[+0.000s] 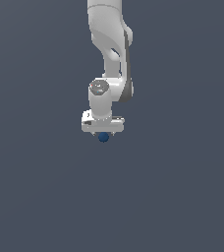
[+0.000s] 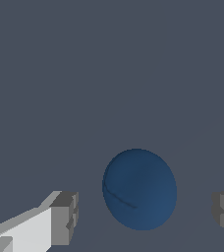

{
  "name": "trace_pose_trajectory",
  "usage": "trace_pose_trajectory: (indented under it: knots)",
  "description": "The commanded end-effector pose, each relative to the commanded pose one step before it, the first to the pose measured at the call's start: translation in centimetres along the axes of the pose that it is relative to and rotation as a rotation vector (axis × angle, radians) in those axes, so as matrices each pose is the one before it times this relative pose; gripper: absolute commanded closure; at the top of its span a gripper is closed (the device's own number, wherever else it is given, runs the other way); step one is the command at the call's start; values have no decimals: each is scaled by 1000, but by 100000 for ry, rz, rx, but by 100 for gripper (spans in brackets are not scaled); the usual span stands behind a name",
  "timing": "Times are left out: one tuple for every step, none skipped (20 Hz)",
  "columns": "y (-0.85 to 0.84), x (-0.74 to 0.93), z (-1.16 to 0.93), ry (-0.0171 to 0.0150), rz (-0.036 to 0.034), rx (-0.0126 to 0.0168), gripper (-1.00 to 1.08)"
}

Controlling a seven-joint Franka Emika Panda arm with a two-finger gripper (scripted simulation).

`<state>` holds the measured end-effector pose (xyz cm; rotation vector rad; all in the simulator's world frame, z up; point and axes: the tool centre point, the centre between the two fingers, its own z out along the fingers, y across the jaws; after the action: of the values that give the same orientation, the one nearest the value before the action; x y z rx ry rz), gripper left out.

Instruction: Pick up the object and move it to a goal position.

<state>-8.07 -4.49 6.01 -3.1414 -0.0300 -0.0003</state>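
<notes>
Claw [image 1: 103,134] pointing down, jaws spread wide. Blue ball [image 1: 103,137] sits right under the claw body. Wrist view: ball [image 2: 139,189] between the two fingertips [image 2: 65,218], clear gaps on both sides, no contact. Plain grey floor [image 1: 182,197] all round.

Ball [image 2: 139,189] between spread fingers [image 2: 65,216], gaps either side, bare surface around

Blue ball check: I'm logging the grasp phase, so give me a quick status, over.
Gripper open, fingers either side of the ball, gaps visible. Dark blue ball between them, not yet gripped. Nothing else in view, no obstruction.
</notes>
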Motion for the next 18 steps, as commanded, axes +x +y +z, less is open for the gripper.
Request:
trace_pose_trajectory:
  knots:
    - [5, -89, 1227, -61, -31, 4, -92]
    - [9, -10, 418, 0, 0, 0, -92]
    - [-15, -1, 346, 21, -44, -3, -92]
    - [8, 5, 296, 0, 0, 0, -92]
    - [7, 10, 237, 0, 0, 0, -92]
    - [6, 13, 180, 0, 0, 0, -92]
    - [4, 12, 126, 0, 0, 0, -92]
    - [3, 9, 75, 0, 0, 0, -92]
    - [1, 3, 25, 0, 0, 0, -92]
    - [0, 0, 0, 0, 0, 0, 108]
    - [0, 0, 0, 0, 0, 0, 108]
    - [0, 0, 0, 0, 0, 0, 108]
    - [0, 0, 0, 0, 0, 0, 108]
    - [0, 0, 0, 0, 0, 0, 108]
    - [0, 0, 0, 0, 0, 0, 108]
    - [0, 0, 0, 0, 0, 0, 108]
    - [0, 0, 0, 0, 0, 0, 108]
    - [0, 0, 0, 0, 0, 0, 108]
